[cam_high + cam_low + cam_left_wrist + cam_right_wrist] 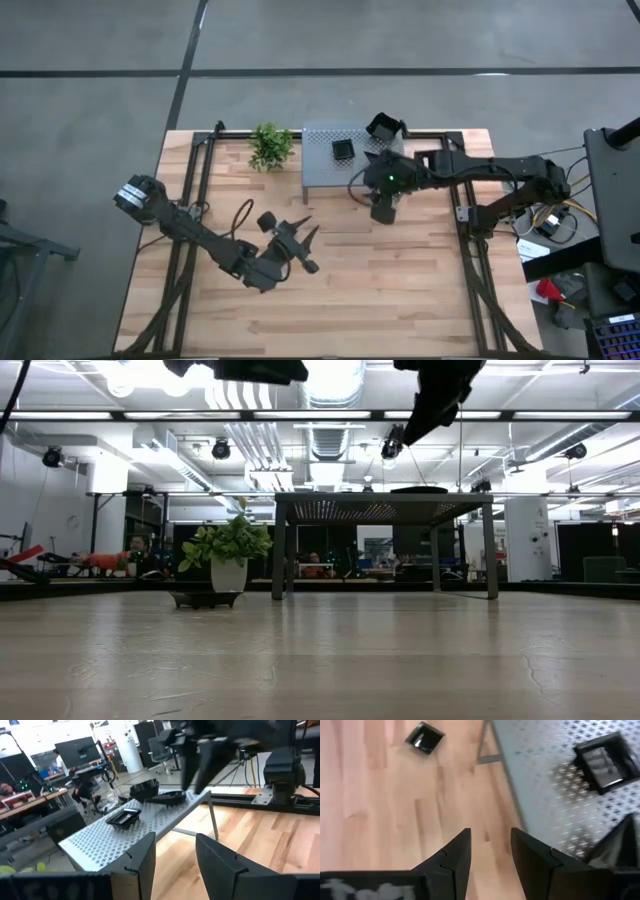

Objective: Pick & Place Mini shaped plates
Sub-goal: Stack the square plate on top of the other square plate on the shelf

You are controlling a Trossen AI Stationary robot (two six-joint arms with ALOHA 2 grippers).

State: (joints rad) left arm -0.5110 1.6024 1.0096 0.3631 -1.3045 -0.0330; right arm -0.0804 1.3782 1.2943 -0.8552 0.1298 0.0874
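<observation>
Grey perforated metal, the shelf point(335, 165), is the landmark here. One small black square dish point(343, 150) sits on top of it, more plates point(385, 128) stacked at its far right corner, and another dish point(424, 738) lies on the wood beside a shelf leg. The right gripper point(384, 210) hangs just off the shelf's front right edge, jaws spread and empty. That arm looks nearest; the shelf-top dish lies just beyond its fingers. The left gripper point(295, 240), also spread, waits well in front of the shelf.

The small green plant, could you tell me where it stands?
In the high view the plant stands at the table's far edge, left of the grey shelf.
</observation>
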